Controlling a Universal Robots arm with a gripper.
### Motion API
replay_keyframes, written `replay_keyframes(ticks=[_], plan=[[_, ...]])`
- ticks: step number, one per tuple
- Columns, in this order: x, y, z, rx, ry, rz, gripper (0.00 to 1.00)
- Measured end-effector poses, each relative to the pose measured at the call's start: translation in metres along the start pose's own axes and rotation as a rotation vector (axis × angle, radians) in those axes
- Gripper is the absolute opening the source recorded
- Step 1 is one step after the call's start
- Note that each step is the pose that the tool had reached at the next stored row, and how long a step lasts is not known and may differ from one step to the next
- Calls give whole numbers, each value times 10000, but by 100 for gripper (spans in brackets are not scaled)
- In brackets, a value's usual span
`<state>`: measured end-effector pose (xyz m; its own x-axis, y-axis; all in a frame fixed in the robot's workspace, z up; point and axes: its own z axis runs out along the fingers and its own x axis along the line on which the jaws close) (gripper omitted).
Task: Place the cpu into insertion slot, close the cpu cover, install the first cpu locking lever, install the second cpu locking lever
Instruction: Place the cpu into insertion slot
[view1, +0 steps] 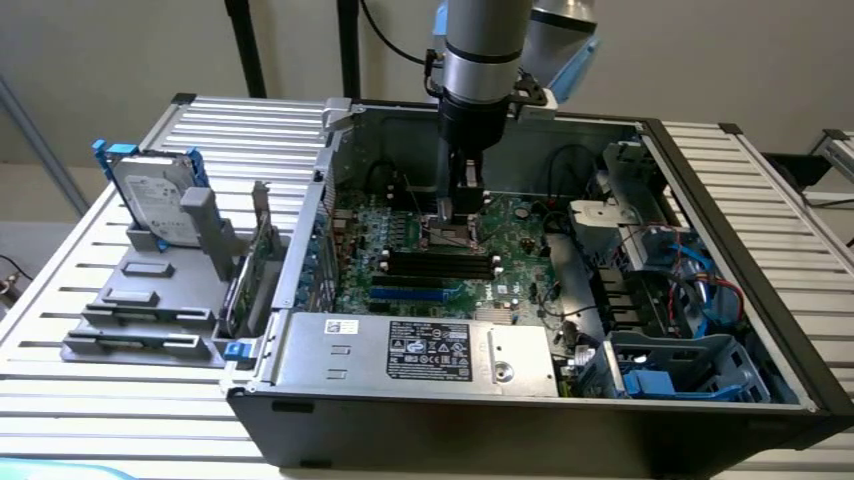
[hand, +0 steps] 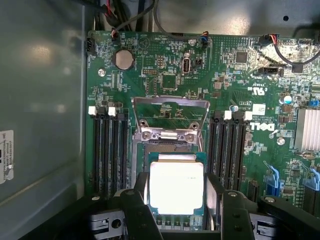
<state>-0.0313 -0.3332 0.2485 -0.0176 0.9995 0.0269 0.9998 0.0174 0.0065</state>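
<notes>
**Chip pinched over the open socket**

In the exterior view the gripper (view1: 454, 212) hangs at the centre of the frame, low inside the open computer case (view1: 747, 250) and over the green motherboard (view1: 514, 250). In the wrist view its two black fingers (hand: 135, 200) press on opposite edges of the cpu (hand: 176, 186), closed to just the chip's width, so I judge the chip to be held by its sides. The cpu lies directly over the insertion slot (hand: 167, 148), whose dark strip shows just past the chip's far edge; whether it is seated or a little above the socket I cannot tell. The cpu cover (hand: 170, 116) is swung open beyond the socket, with green board showing through its middle opening; black memory slots (hand: 106, 150) flank the socket on both sides.

The chip should handle as light, flat and stiff; its bright metal top looks smooth and probably slippery; the contact face beneath and the socket's pins are likely the fragile parts. The side edges, as gripped here, seem the right hold, with the chip kept level and no pressing.

The white DELL mark (hand: 262, 126) reads on the board beside the memory slots. At lower centre of the exterior view sits the power supply label (view1: 430, 350), and at upper left a hard drive (view1: 154, 195) stands in a grey rack; I cannot read the print on either.
</notes>
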Motion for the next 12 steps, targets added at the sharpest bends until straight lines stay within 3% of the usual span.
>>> replay_keyframes(ticks=[5, 12], plan=[[12, 0, 84, 17, 1, 7, 55], [40, -2, 171, 90, 1, 14, 55]])
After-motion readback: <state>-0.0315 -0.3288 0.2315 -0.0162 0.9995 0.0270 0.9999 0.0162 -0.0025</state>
